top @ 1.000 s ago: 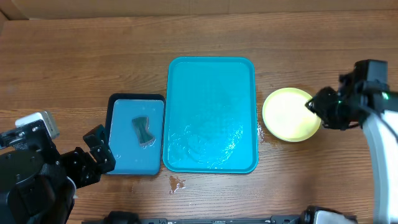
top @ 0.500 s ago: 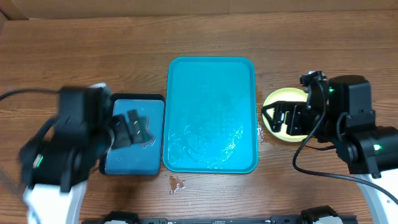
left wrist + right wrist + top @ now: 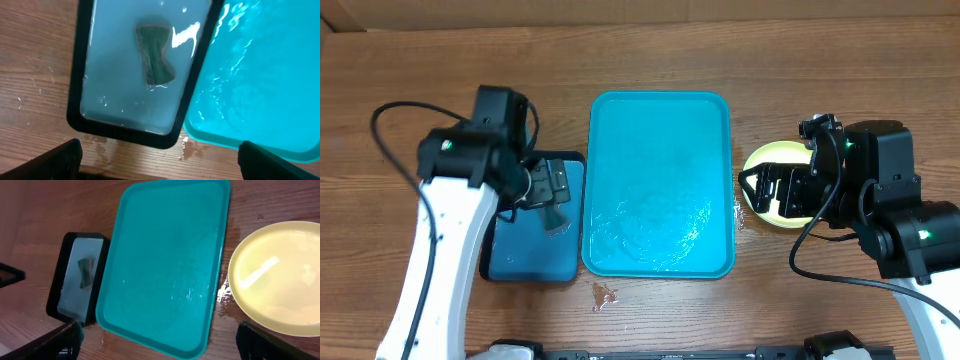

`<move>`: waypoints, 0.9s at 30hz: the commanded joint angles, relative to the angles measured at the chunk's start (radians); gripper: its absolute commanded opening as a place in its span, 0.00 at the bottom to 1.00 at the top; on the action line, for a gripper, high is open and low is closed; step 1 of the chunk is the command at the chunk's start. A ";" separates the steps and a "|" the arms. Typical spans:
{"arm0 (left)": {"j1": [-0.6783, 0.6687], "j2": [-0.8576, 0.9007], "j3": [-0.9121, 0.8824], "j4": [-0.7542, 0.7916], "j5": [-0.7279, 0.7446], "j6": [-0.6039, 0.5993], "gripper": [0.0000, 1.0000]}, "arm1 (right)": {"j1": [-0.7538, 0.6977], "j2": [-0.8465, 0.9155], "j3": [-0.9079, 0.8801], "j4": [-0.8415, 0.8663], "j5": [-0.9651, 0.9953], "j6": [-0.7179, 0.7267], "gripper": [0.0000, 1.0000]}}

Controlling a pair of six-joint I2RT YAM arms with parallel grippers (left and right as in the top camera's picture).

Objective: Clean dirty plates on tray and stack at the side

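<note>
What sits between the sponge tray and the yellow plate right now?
The turquoise tray, wet with nothing on it, fills that stretch; the overhead view shows it.

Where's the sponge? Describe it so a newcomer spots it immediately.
Start at the big turquoise tray in the middle of the wooden table. Right beside its long edge, on the left arm's side, sits a smaller black-rimmed tray with a wet, pale blue floor. The sponge is the dark green, waisted pad lying in it, the only object in either tray.
</note>
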 commanded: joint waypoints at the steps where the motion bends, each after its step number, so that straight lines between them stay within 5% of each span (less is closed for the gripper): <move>1: 0.005 0.065 -0.005 0.001 0.014 0.029 1.00 | 0.005 -0.003 0.014 0.003 -0.002 -0.008 1.00; 27: 0.005 0.437 -0.005 0.331 0.014 0.029 1.00 | 0.002 -0.349 -0.158 0.033 0.051 -0.024 1.00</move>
